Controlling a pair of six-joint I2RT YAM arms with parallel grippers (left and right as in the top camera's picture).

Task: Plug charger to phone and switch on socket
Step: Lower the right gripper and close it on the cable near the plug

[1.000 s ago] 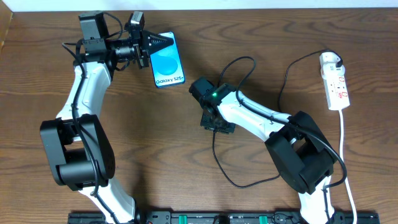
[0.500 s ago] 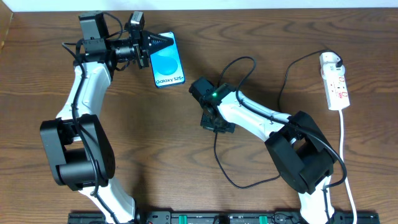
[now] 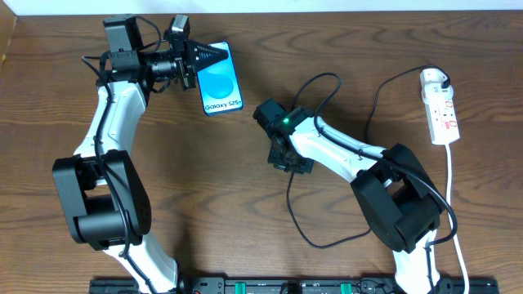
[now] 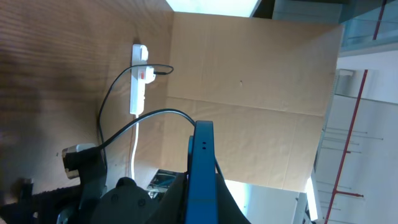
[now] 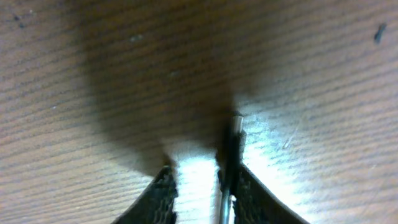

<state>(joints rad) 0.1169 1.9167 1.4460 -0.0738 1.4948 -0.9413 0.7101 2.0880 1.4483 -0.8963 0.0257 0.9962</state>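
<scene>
The phone (image 3: 221,82), blue with dark "Galaxy S25+" text, is at the back left. My left gripper (image 3: 206,55) is shut on its far end; in the left wrist view the phone's blue edge (image 4: 203,149) stands between the fingers (image 4: 200,186). The charger, a thin black cable (image 3: 325,76), loops from the socket (image 3: 440,106) across the table. My right gripper (image 3: 292,163) points down at the table over the cable. In the right wrist view its fingers (image 5: 202,174) are apart, and the cable's plug (image 5: 236,124) lies along the right finger.
The white power strip also shows in the left wrist view (image 4: 138,81), with its white cord (image 3: 452,196) running toward the front right edge. The black cable (image 3: 323,244) curls on the wood in front of the right arm.
My right gripper has shifted slightly to the right over the cable, and the cable loop moved with it. The left arm and phone have not moved.
</scene>
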